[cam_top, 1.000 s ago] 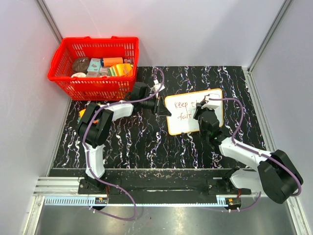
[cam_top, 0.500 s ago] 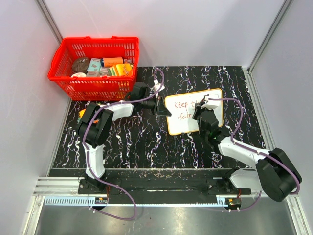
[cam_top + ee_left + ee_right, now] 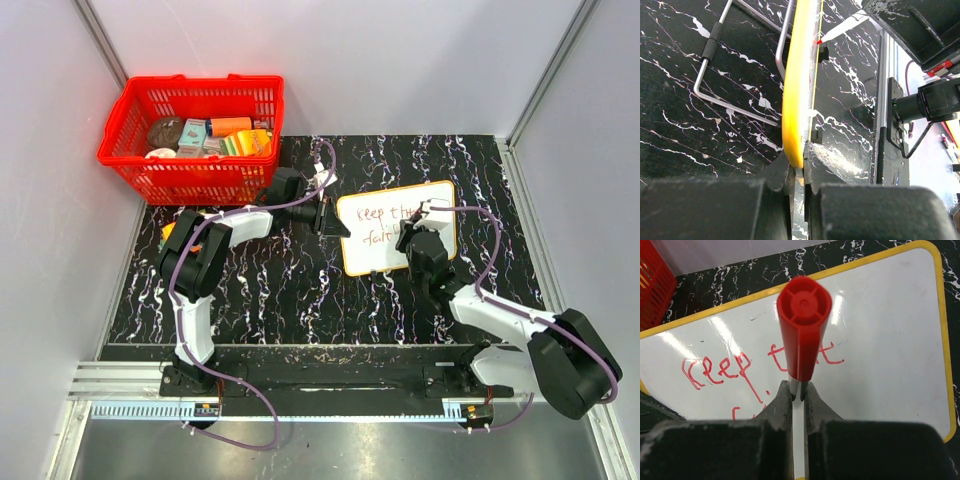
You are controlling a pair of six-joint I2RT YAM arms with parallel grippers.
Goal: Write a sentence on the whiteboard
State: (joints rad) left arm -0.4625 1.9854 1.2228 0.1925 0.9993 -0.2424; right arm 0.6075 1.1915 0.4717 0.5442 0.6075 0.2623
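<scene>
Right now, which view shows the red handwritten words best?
Right wrist: the red handwritten words are large, "Keep" legible, though the red marker hides part. Top external shows them tiny, partly behind the right arm. Left wrist shows only the yellow-rimmed whiteboard's edge.

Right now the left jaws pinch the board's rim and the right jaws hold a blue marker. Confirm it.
Wrong colour: the marker the right jaws hold is red, as the right wrist view shows. The left jaws do pinch the rim of the board.

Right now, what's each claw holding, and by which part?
Left claw pinches the flat yellow-rimmed white whiteboard by its left edge rim. Right claw clamps the red-ended white marker on its barrel, beside the red end.
</scene>
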